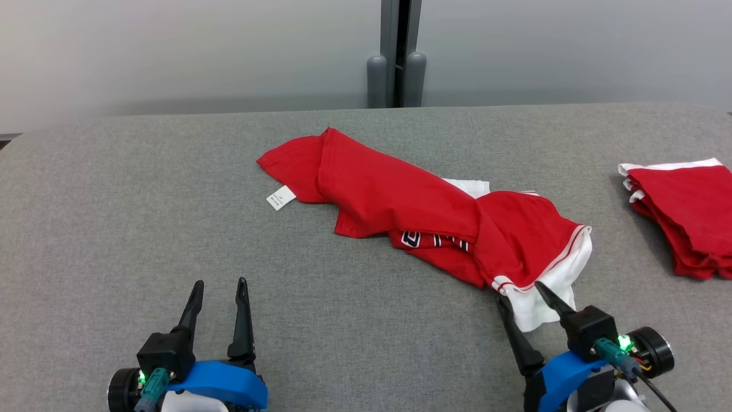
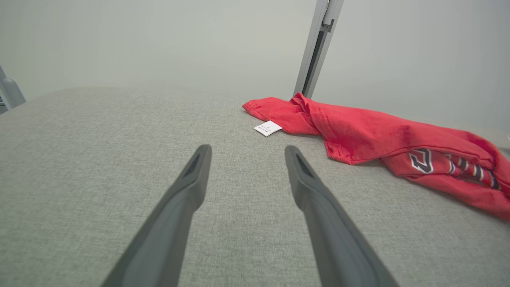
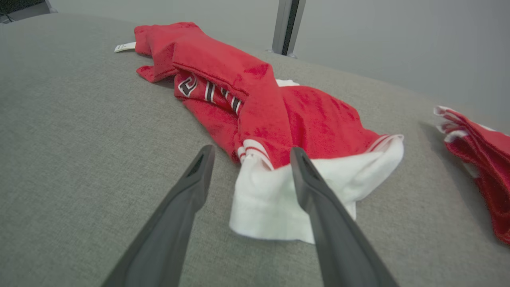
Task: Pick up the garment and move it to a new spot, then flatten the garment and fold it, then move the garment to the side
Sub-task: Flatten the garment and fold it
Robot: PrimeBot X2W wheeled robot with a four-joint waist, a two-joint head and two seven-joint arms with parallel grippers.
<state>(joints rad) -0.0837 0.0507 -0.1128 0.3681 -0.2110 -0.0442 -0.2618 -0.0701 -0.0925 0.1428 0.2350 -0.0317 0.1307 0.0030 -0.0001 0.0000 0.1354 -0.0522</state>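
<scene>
The shirt (image 1: pixel 400 194) lies crumpled on the desk (image 1: pixel 114 200) — neither flattened nor folded. The right claw (image 1: pixel 519 292) is open astride its white edge; the left claw (image 1: pixel 221 282) is open, empty.

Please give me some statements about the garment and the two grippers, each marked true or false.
1. The red garment lies spread flat. False: it lies crumpled on the table.
2. The right gripper is open at the garment's white edge. True.
3. The left gripper holds the white label. False: it is open over bare table, apart from the label.
4. A folded red pile lies near the table's right side. True.
</scene>
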